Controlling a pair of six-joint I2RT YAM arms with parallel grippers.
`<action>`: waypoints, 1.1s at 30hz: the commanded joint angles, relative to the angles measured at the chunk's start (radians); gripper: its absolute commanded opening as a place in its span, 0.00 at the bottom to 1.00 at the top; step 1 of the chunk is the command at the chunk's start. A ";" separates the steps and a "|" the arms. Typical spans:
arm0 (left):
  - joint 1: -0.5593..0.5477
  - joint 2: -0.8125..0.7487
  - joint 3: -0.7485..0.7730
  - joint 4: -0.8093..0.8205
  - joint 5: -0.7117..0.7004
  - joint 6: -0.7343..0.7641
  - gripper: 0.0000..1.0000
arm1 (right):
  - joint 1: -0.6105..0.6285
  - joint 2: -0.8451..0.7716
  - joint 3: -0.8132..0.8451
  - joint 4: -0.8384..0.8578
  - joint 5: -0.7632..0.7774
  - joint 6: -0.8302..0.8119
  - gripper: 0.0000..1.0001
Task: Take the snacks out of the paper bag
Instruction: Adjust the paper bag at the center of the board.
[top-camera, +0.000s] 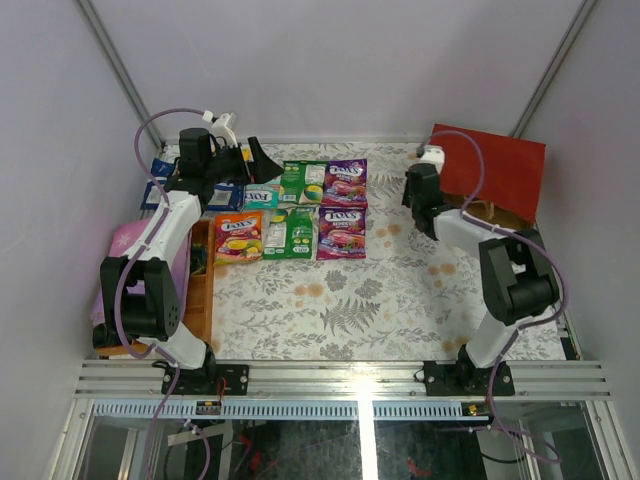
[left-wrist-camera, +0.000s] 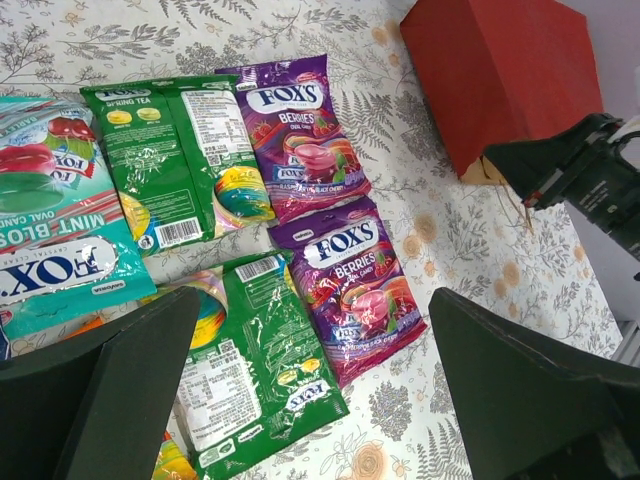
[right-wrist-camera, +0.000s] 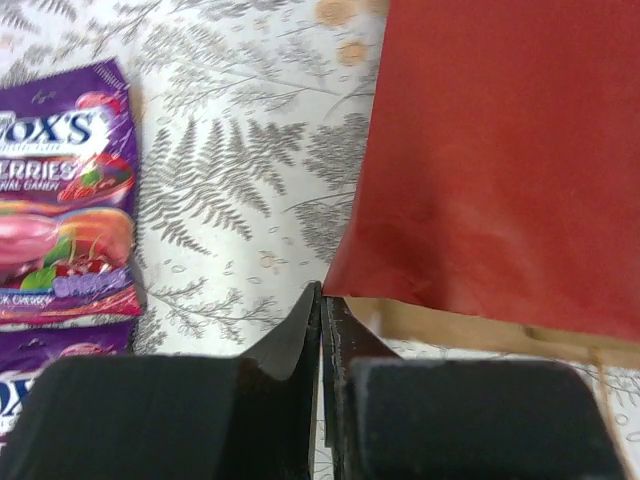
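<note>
The red paper bag (top-camera: 495, 170) lies flat at the far right with its brown inside showing at the mouth (right-wrist-camera: 470, 325). My right gripper (right-wrist-camera: 321, 292) is shut, its tips right at the bag's near-left mouth corner with the paper's thin edge pinched between them. Several snacks lie in rows left of centre: purple packets (left-wrist-camera: 300, 130) (left-wrist-camera: 350, 285), green ones (left-wrist-camera: 170, 165) (left-wrist-camera: 250, 370), a teal one (left-wrist-camera: 50, 240) and an orange one (top-camera: 238, 237). My left gripper (left-wrist-camera: 310, 390) hangs wide open above these packets, holding nothing.
Blue-and-white packs (top-camera: 160, 170) lie at the far left beside my left arm. An orange-brown wooden tray (top-camera: 200, 290) and a pink cloth (top-camera: 130, 245) sit at the left edge. Grey walls close in on both sides.
</note>
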 joint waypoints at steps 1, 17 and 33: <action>-0.005 0.008 0.034 -0.004 -0.013 0.023 1.00 | 0.116 0.075 0.115 -0.034 0.103 -0.162 0.00; -0.004 0.013 0.040 -0.018 -0.021 0.032 1.00 | 0.239 0.049 0.065 -0.123 -0.077 -0.280 0.17; -0.003 0.008 0.036 -0.004 -0.002 0.014 1.00 | 0.239 -0.623 -0.907 0.653 -0.331 0.784 0.68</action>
